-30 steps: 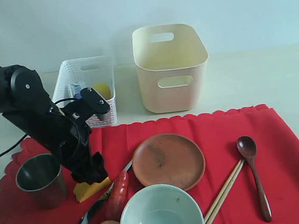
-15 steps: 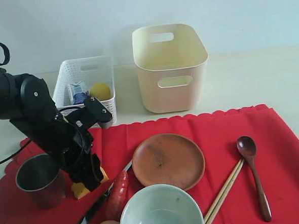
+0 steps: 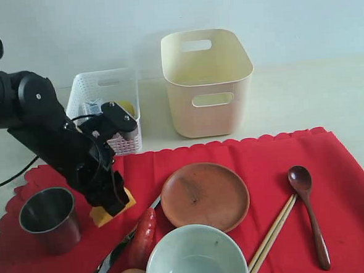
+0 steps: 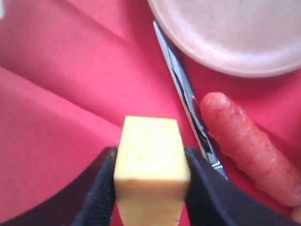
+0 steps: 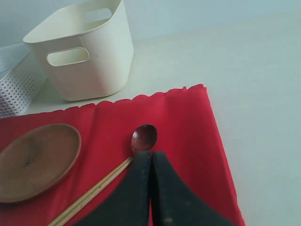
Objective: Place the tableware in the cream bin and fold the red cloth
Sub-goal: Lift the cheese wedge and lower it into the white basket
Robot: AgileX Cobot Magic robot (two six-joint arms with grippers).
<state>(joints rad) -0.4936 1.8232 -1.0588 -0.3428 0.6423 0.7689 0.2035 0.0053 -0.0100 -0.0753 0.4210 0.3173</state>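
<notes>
The left gripper has its two black fingers pressed against opposite sides of a yellow cheese block, which fills the gap between them. Beyond the block spreads the red cloth, creased into soft folds. A knife lies on the cloth with its steel blade running between the round brown plate and a reddish sausage, close beside both.

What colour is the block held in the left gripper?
Yellow block; clearest in left wrist view.
</notes>
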